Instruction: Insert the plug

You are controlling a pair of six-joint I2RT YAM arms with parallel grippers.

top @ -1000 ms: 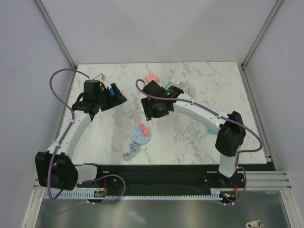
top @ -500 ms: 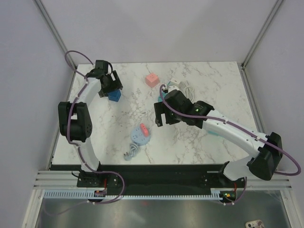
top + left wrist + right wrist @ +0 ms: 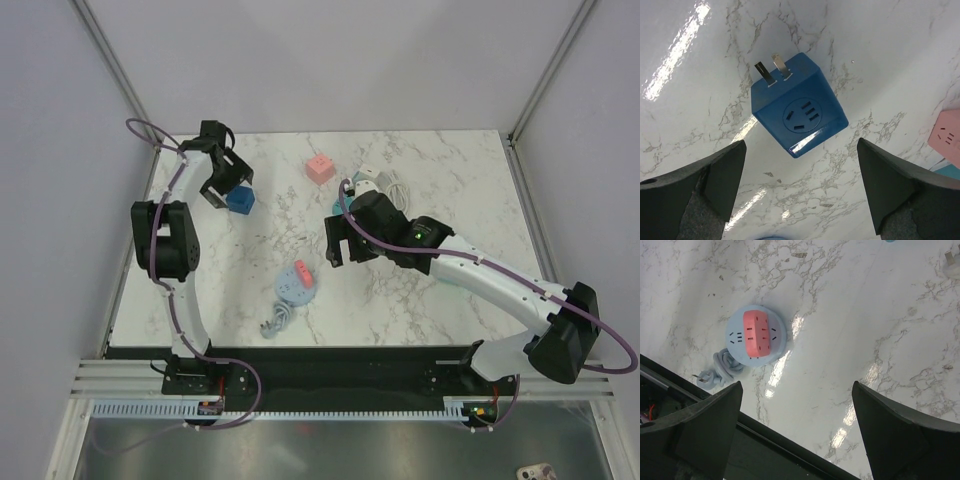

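While left fingers (image 3: 695, 182) spread empty over a blue adapter cube (image 3: 800, 107), right fingers (image 3: 695, 427) spread empty near a red plug (image 3: 759, 333).

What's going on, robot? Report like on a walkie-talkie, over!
Left gripper open, hovering at blue cube plug, not plugged in. Right gripper open near round socket strip, red adapter already on it. Nothing in the way.
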